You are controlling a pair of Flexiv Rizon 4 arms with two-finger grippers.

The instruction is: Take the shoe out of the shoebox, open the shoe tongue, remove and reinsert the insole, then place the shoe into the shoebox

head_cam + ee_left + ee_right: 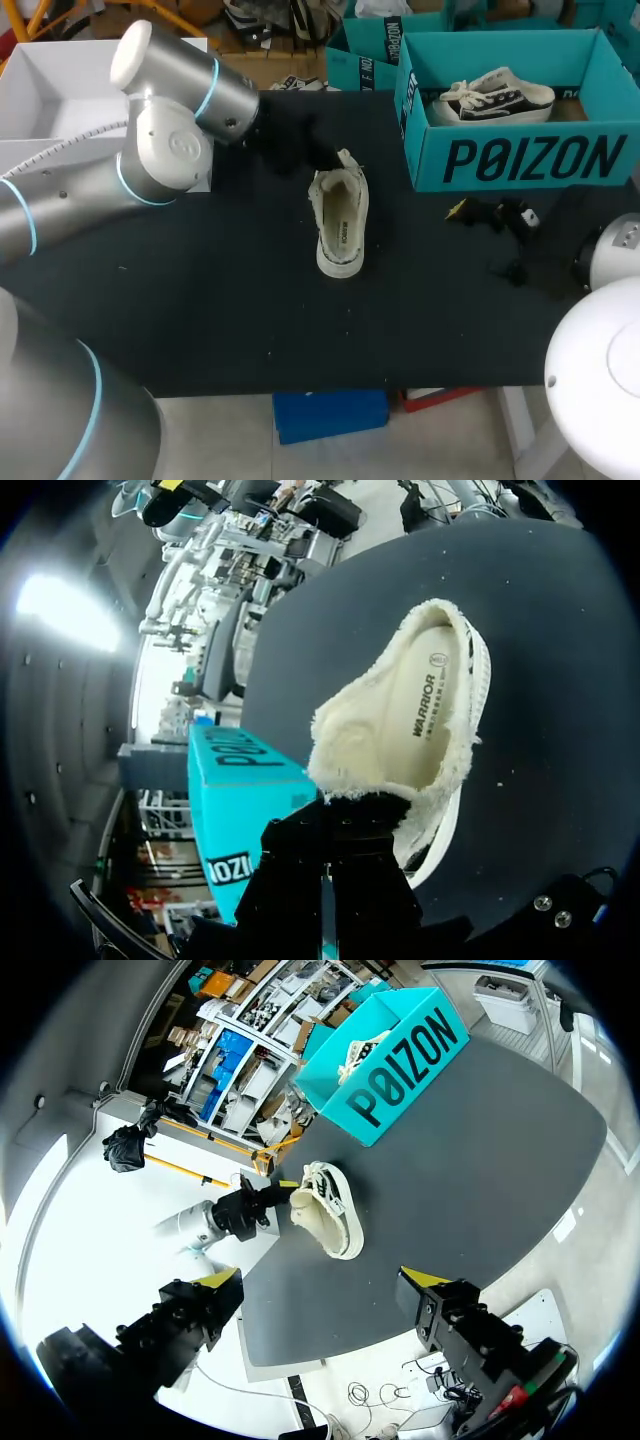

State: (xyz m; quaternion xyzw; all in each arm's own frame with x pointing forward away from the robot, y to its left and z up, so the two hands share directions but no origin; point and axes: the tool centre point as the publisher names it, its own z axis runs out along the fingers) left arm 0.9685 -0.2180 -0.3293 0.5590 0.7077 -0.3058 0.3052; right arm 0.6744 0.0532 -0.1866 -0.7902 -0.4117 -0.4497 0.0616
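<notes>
A cream shoe [340,220] with fuzzy lining lies on the black table, heel toward the front edge, its insole [425,695] showing. My left gripper [318,158] is at the shoe's far end, shut on the fuzzy rim [360,792]; its yellow tips are hidden. The teal shoebox [530,160] stands open at the back right with a second laced shoe [492,95] inside. My right gripper [485,240] hangs open and empty right of the shoe [325,1215], in front of the shoebox [400,1070].
A white open box [60,95] sits at the back left behind my left arm. Another teal box [365,50] stands behind the table's far edge. Bare black table [220,300] stretches in front of the shoe.
</notes>
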